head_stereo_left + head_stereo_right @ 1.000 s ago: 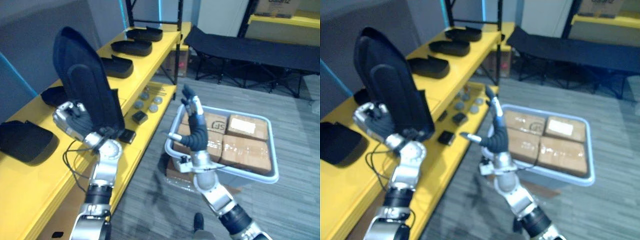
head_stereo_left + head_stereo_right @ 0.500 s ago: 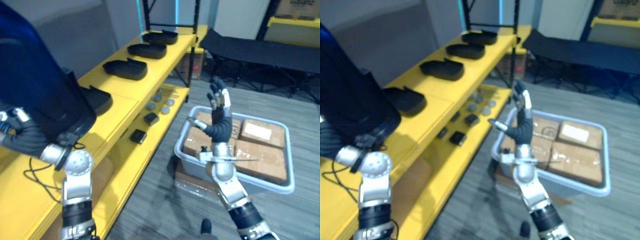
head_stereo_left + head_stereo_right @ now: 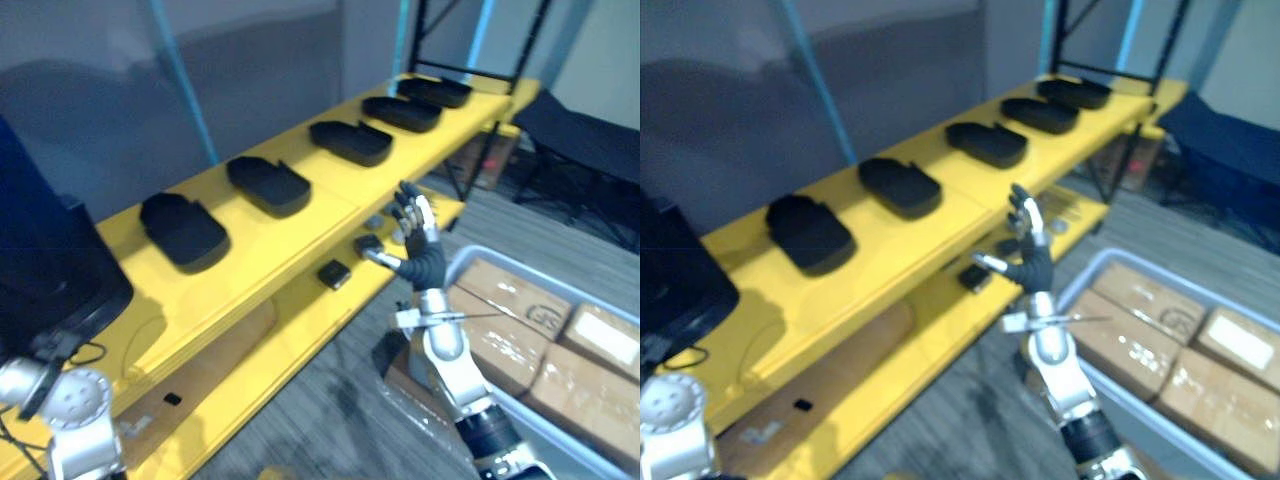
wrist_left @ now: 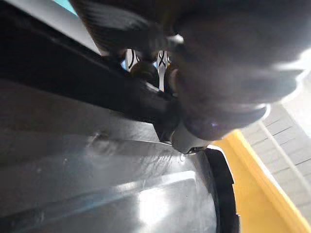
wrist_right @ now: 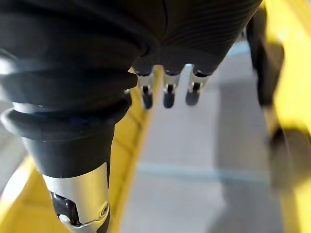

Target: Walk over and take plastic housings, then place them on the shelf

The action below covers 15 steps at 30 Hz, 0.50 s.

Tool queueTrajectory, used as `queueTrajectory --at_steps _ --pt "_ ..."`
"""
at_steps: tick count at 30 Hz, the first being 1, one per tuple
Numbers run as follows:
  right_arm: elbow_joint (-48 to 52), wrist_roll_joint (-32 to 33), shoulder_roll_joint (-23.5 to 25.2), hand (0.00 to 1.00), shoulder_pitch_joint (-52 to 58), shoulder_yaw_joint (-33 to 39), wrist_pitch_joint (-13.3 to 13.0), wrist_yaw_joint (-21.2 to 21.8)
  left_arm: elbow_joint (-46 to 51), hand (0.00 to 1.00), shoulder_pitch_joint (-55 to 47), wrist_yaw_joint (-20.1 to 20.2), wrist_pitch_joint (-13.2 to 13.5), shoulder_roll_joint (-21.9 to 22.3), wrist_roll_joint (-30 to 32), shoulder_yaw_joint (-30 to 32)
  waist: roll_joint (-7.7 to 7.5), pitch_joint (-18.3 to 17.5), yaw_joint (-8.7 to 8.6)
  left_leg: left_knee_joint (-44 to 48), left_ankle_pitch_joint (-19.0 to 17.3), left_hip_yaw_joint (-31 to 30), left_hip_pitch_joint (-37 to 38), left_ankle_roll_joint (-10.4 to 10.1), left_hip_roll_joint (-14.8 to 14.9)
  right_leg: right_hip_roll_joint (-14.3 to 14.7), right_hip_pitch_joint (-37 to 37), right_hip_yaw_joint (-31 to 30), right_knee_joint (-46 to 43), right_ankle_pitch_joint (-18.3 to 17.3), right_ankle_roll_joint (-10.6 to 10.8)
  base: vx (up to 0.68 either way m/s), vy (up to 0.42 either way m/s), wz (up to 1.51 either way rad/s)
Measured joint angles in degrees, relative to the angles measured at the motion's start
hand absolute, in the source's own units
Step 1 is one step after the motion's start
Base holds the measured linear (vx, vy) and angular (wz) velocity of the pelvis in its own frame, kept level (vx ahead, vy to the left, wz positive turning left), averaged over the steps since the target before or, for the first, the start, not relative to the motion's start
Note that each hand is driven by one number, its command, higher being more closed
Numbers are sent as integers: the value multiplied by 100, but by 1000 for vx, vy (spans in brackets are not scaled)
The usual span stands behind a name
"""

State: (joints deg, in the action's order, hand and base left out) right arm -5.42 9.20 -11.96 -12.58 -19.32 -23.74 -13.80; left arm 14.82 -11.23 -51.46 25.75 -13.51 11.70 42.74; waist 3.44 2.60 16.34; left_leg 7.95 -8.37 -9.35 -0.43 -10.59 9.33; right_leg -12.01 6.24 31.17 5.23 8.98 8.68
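A large black plastic housing (image 3: 50, 270) is held up at the far left, in front of the yellow shelf (image 3: 300, 235). My left hand (image 4: 218, 73) is shut on it, and its glossy surface (image 4: 97, 184) lies right against the hand. Several more black housings (image 3: 183, 230) (image 3: 268, 184) (image 3: 350, 142) lie in a row along the shelf's top board. My right hand (image 3: 420, 250) is raised in the middle, open with straight fingers (image 5: 165, 92), holding nothing, beside the shelf's front edge.
Small dark parts (image 3: 334, 274) lie on the lower yellow board. A grey tote (image 3: 1102, 258) holding cardboard boxes (image 3: 520, 310) stands on the floor at the lower right. A black folding cot (image 3: 590, 140) stands at the back right.
The camera has swung left along the shelf, so more of the housing row shows. The held housing now sits at the picture's far left edge. The right hand stays raised and open.
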Motion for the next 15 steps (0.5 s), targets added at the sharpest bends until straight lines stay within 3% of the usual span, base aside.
queueTrajectory --at_steps 4,8,9,11,13,15 --pt "-48 -49 128 0 -2 -3 51 -2 20 100 -376 25 217 27 -65 277 -29 -44 206 -62 64 -278 -117 65 -129 -99 184 365 -39 -79 22 18 2 47" --pt "-64 -106 100 0 46 56 127 -88 187 100 -391 289 412 24 -60 165 -115 -134 71 -159 336 -387 -380 165 -310 -261 460 1056 -58 -125 70 45 10 94" --pt "-117 -158 50 0 73 149 164 -163 301 100 -317 416 480 23 -72 83 -130 -129 -34 -143 514 -210 -543 179 -318 -310 654 1456 -60 -114 107 70 29 154" --pt "-184 -474 -32 0 188 359 178 -436 411 100 -193 786 662 0 -297 82 -166 -111 -59 -220 760 8 -651 173 -374 -408 865 1829 -83 -146 75 62 99 138" --pt "-202 -683 -54 0 264 451 182 -580 479 100 -262 1003 669 -4 -648 121 -171 -67 185 -540 1025 -63 -552 194 -505 -593 870 1839 -313 -223 -16 58 116 61" --pt "-202 -731 -2 0 215 450 167 -573 478 100 -269 1071 670 -6 -851 141 -177 -47 184 -667 1129 -74 -534 188 -508 -650 857 1820 -497 -342 -99 32 56 32"
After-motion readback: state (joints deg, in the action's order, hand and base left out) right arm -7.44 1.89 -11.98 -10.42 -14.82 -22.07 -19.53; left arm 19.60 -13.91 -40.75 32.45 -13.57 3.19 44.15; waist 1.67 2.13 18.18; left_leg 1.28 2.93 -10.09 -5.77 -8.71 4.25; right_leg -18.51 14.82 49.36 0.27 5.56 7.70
